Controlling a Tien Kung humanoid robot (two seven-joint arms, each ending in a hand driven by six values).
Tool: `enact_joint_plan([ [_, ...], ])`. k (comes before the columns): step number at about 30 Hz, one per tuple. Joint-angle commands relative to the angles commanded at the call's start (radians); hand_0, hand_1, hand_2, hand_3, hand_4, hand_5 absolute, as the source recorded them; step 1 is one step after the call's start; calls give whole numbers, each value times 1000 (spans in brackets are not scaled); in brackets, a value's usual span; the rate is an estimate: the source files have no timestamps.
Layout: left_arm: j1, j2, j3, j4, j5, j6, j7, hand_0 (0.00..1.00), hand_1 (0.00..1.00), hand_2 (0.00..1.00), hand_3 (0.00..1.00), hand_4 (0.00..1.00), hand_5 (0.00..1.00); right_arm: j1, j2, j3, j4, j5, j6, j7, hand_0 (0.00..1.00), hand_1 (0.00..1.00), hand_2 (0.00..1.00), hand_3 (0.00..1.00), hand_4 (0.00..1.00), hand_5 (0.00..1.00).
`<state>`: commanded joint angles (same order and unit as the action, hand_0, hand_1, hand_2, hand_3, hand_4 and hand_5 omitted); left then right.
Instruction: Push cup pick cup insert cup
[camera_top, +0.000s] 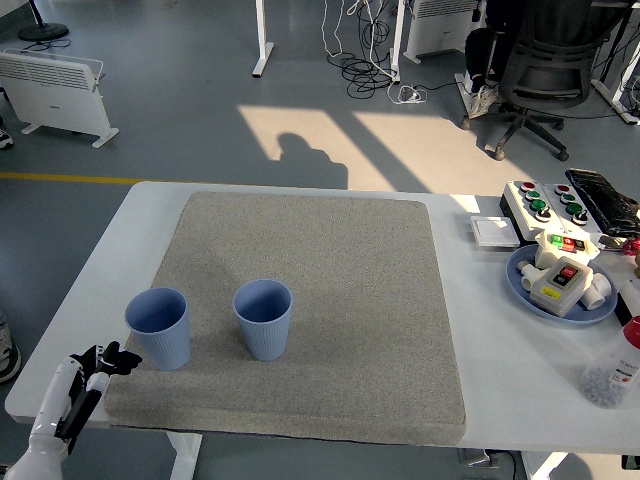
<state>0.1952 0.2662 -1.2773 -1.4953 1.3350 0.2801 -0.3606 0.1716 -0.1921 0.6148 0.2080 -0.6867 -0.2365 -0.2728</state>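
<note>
Left hand (100, 362) low at the table's near left corner, just off the mat's (320, 300) left edge, dark fingers (122, 357) loosely spread and holding nothing. Just up and to the right of those fingertips, close but not clearly touching: first blue cup (160, 327), upright, open mouth up, standing at the mat's left margin. Farther right of the hand, beside the first with a small gap between them: second blue cup (264, 318), also upright on the mat. Well apart from the hand, across the white table (130, 230) on its far right side: blue plate (520, 285) carrying a switch box (562, 281), and a button panel (545, 204) behind it. Right hand nowhere in sight.
</note>
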Motion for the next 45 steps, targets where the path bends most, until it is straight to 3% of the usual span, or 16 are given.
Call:
enact_joint_plan([
  [2,-3,-1,0,3,4,-3,4,570,554,524,463,670,998,0,0,0,0,1,0,0,708,634,648,584,121,403],
  [3,-11,-2,3,8,8,-8,9,633,563,528,464,648,998,1,0,-2,0,3,0,1,708,634,646,584,121,403],
  [8,-44,-2,23,29,2,-20,19,633,563,528,464,648,998,6,0,-11,-1,21,-2,5,708,634,646,584,121,403],
  [9,-48,-1,25,31,0,-20,20,708,564,531,467,637,998,7,0,-12,-1,23,-2,5,707,634,646,584,121,405],
  [36,-121,21,114,66,-71,-44,28,657,565,535,476,638,998,16,1,-9,-1,18,0,5,707,635,646,584,122,407],
  [45,-168,23,146,125,-96,-46,22,653,564,534,476,644,998,17,2,-9,-2,16,0,5,708,635,646,584,123,408],
])
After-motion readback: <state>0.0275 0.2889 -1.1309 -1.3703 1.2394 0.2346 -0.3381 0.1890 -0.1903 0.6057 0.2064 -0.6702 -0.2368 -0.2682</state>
